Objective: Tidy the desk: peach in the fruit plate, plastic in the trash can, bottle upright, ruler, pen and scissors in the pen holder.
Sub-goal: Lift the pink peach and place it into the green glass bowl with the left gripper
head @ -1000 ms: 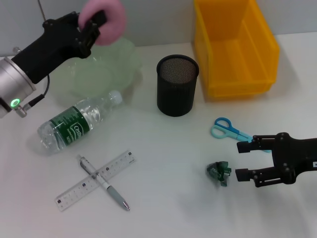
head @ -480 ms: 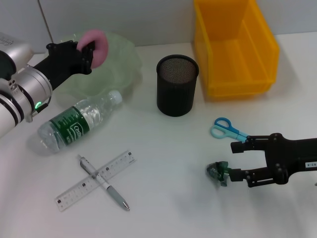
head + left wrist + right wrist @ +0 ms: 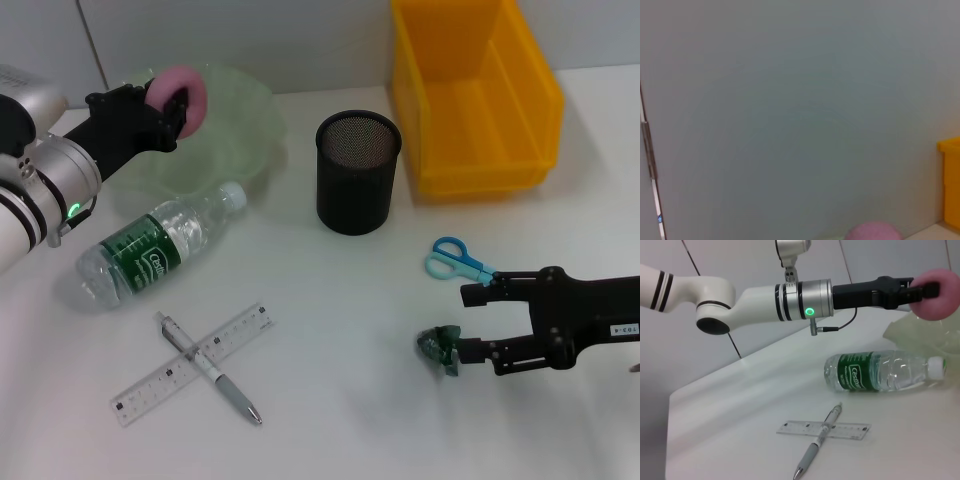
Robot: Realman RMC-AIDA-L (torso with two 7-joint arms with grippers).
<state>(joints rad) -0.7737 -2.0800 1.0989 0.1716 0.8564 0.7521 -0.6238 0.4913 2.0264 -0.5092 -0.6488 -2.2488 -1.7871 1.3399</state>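
Over the fruit plate [image 3: 235,130], left end effector [image 3: 172,104] clamped on peach [image 3: 185,98], right end effector [image 3: 468,322] spread beside plastic [image 3: 438,347] (scissors [image 3: 455,260] nearby).

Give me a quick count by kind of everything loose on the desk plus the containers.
Fruit: 1, peach
Bottles: 1, bottle
Stationery: 3, ruler, pen, scissors
Plastic scrap: 1, plastic
Containers: 3, plate, pen holder, bin
Total: 9
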